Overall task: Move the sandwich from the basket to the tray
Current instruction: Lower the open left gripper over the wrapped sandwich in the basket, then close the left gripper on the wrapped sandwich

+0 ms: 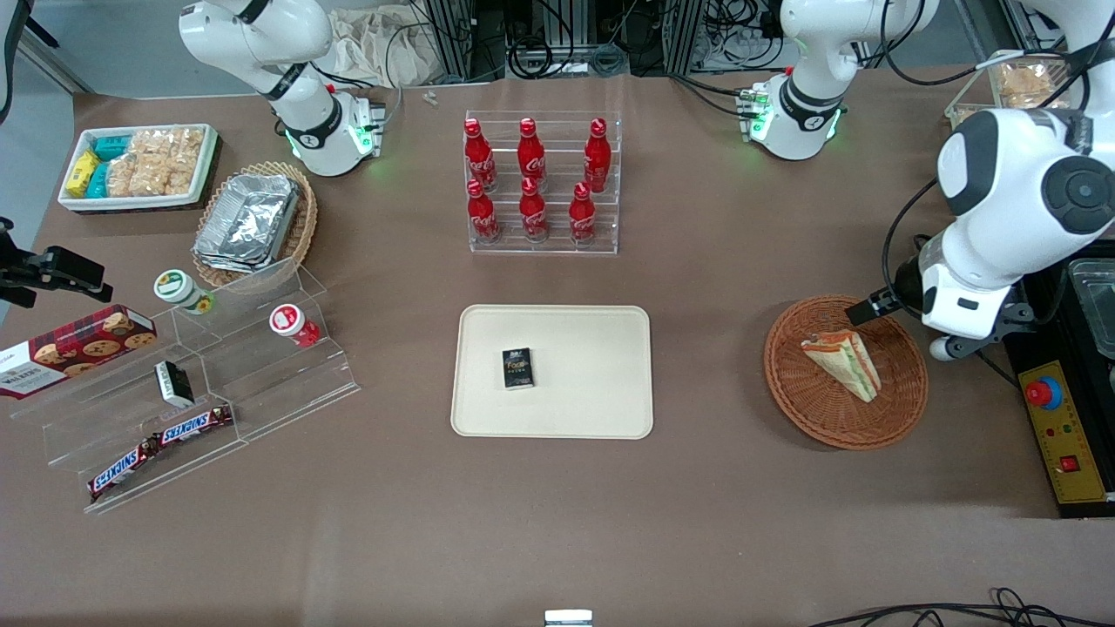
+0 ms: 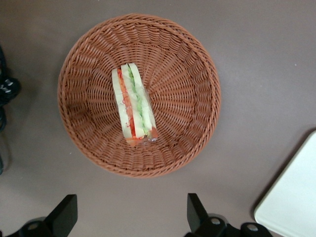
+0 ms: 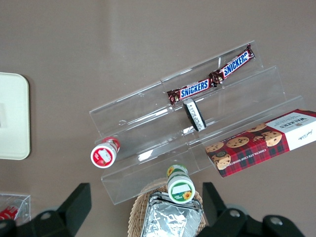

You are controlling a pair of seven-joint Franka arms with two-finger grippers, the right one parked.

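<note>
The sandwich (image 1: 843,359), a pale wedge with green and orange-red filling, lies in the round reddish-brown wicker basket (image 1: 788,392) toward the working arm's end of the table. The wrist view shows the sandwich (image 2: 133,108) lying in the middle of the basket (image 2: 192,64). My left gripper (image 1: 945,347) hangs above the table beside the basket's rim, a little farther toward the working arm's end. It is open and empty (image 2: 131,215), with both fingers wide apart and clear of the basket. The cream tray (image 1: 592,401) lies at the table's middle; a corner of the tray (image 2: 291,197) shows in the wrist view.
A small dark box (image 1: 517,367) lies on the tray. A rack of red cola bottles (image 1: 540,183) stands farther back. A control box with a red button (image 1: 1058,431) sits beside the basket at the table's edge. A clear stepped shelf (image 1: 218,383) with snacks stands toward the parked arm's end.
</note>
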